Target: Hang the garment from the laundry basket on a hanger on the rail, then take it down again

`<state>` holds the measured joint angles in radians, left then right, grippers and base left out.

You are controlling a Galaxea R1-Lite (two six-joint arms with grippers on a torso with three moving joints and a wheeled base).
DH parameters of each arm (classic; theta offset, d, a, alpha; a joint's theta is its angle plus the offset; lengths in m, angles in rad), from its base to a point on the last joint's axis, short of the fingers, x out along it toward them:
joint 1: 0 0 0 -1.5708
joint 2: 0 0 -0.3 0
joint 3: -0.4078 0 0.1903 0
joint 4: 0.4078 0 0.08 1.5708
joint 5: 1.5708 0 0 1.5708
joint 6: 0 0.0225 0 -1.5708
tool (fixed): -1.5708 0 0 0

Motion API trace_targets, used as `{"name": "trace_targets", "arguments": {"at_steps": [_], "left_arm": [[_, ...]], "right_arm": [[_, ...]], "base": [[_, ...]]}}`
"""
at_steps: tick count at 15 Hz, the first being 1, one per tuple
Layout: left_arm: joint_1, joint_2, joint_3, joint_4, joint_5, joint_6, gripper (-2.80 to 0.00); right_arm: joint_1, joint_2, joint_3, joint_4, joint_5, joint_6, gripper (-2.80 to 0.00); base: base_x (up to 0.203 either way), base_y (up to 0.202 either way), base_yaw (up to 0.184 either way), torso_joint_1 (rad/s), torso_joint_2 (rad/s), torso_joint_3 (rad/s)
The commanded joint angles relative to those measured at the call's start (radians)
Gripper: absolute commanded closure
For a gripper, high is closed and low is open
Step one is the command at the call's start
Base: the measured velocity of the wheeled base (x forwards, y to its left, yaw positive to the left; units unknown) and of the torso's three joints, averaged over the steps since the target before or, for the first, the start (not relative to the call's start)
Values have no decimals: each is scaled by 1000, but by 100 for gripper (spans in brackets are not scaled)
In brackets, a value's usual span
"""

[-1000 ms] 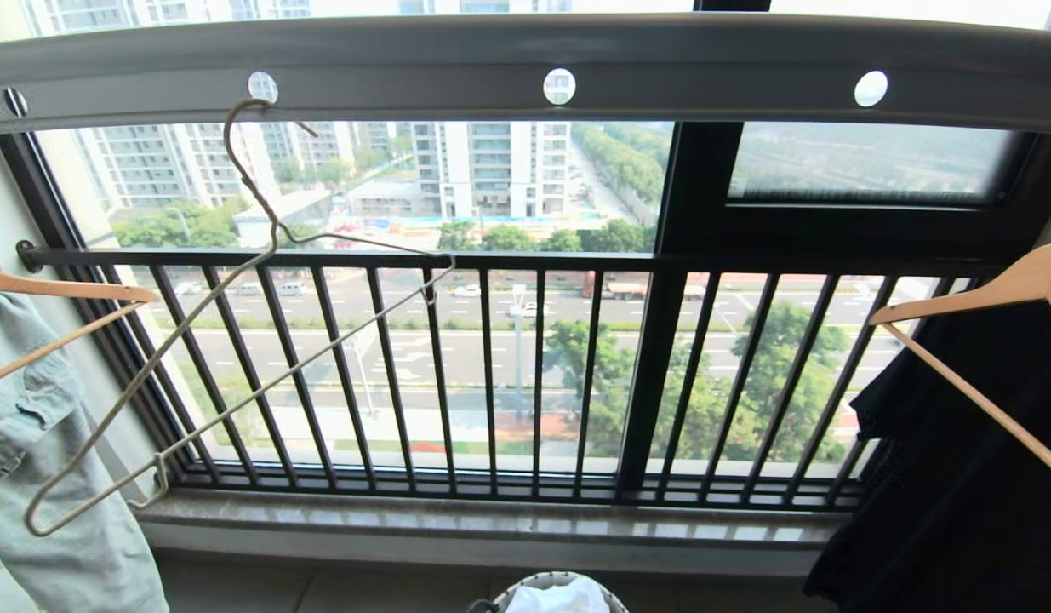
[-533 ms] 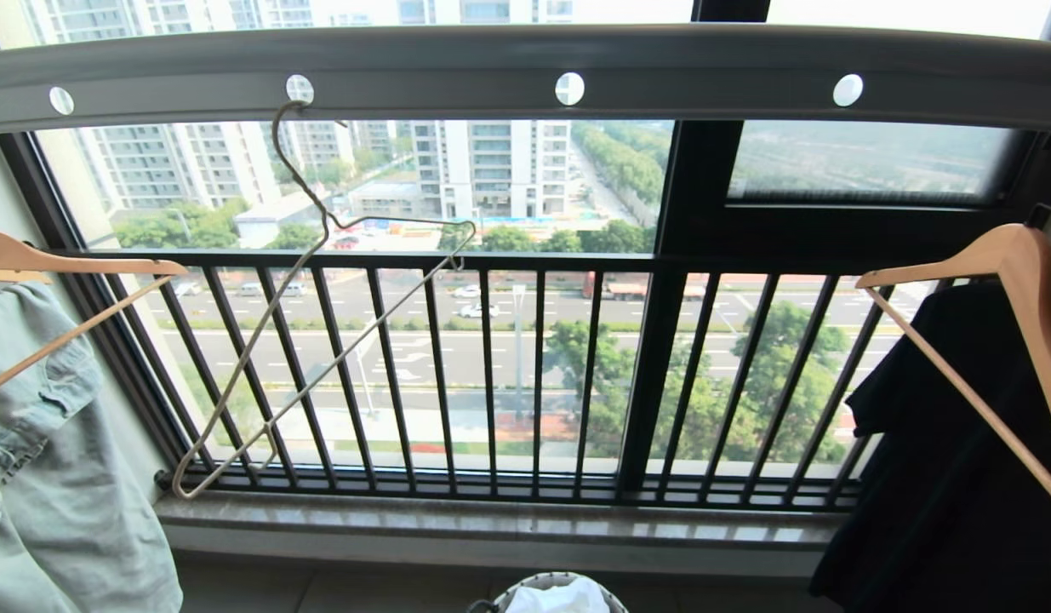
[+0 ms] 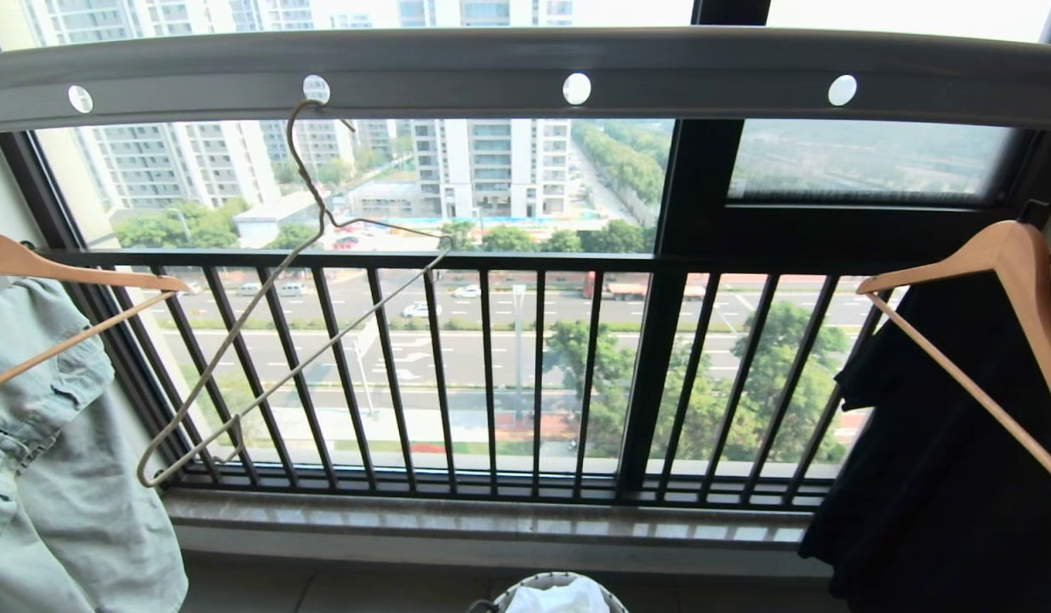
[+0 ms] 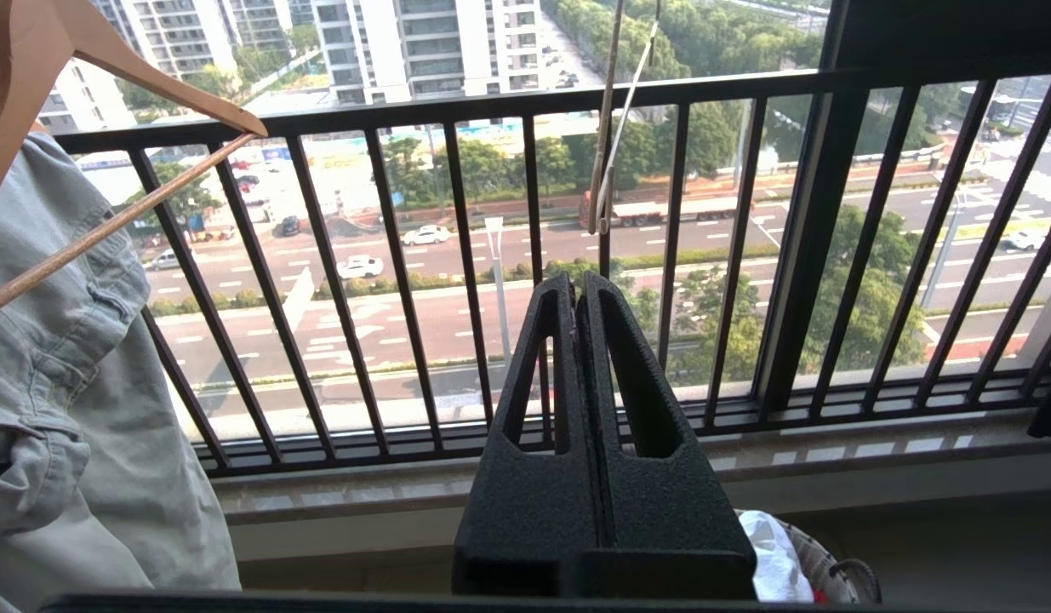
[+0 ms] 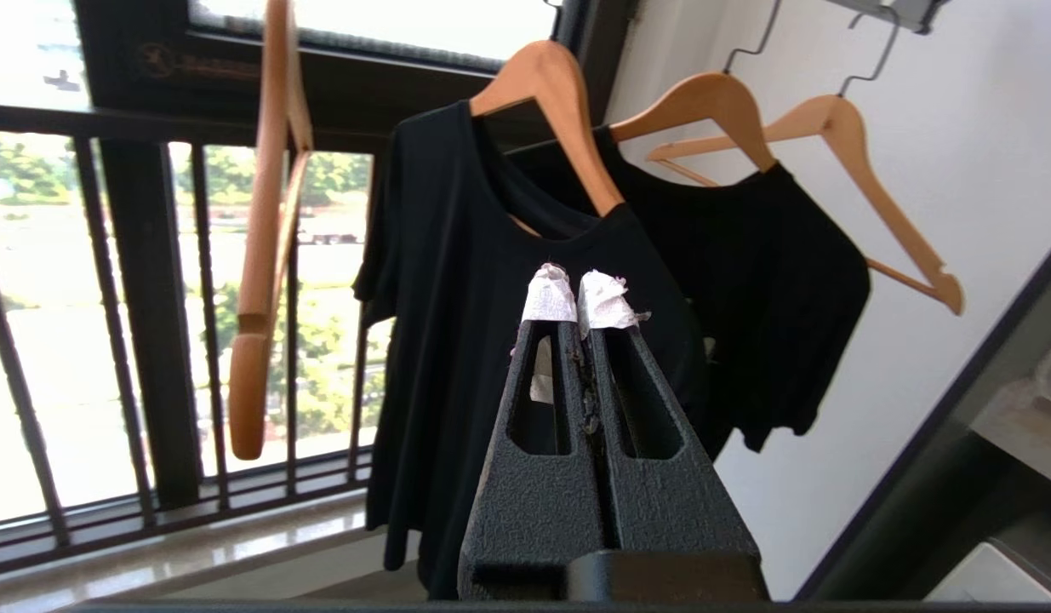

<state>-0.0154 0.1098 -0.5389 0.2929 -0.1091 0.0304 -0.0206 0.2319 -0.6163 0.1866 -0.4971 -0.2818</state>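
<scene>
The rail (image 3: 525, 77) spans the top of the head view. The hanger (image 3: 323, 223), thin pale wire, hangs tilted and bare from one of the rail's round holes, its low end down to the left by the window bars. The garment (image 3: 555, 598) lies white and crumpled in the laundry basket (image 3: 501, 593) at the bottom edge. The left wrist view shows my left gripper (image 4: 574, 285) shut and empty, with the hanger (image 4: 600, 196) ahead of it and the garment (image 4: 772, 558) in the basket (image 4: 836, 581) below. My right gripper (image 5: 576, 285) is shut, empty, its tips taped white.
A pale denim garment (image 3: 48, 477) on a wooden hanger hangs at the left. Black clothes (image 3: 942, 477) on wooden hangers hang at the right, in front of my right gripper, before a white wall. The black window railing (image 3: 525, 260) and stone sill (image 3: 491, 521) lie ahead.
The rail has shifted a little. The wire hanger swings on its hook, its low end moving toward the middle and partly back. The wooden hangers at both sides sway too.
</scene>
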Motion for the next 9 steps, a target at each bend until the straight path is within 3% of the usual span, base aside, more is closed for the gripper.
{"name": "trace_targets", "arguments": {"at_steps": [1,4,7,9], "left_arm": [[1,-66,112,-50,1,13,0],[1,-106,243,-97,23,47,0],[1,-108,386,-211,45,87,0],[1,-108,492,-284,48,148,0]], "right_arm": [[13,-124,118,7,142,26,0],[18,-222,265,-9,314,59,0],[21,-232,351,-64,453,154,0],[21,-232,404,-73,477,152,0]], "base": [[0,0,0,0,0,0],[0,0,0,0,0,0],[0,0,0,0,0,0],[0,0,0,0,0,0]]}}
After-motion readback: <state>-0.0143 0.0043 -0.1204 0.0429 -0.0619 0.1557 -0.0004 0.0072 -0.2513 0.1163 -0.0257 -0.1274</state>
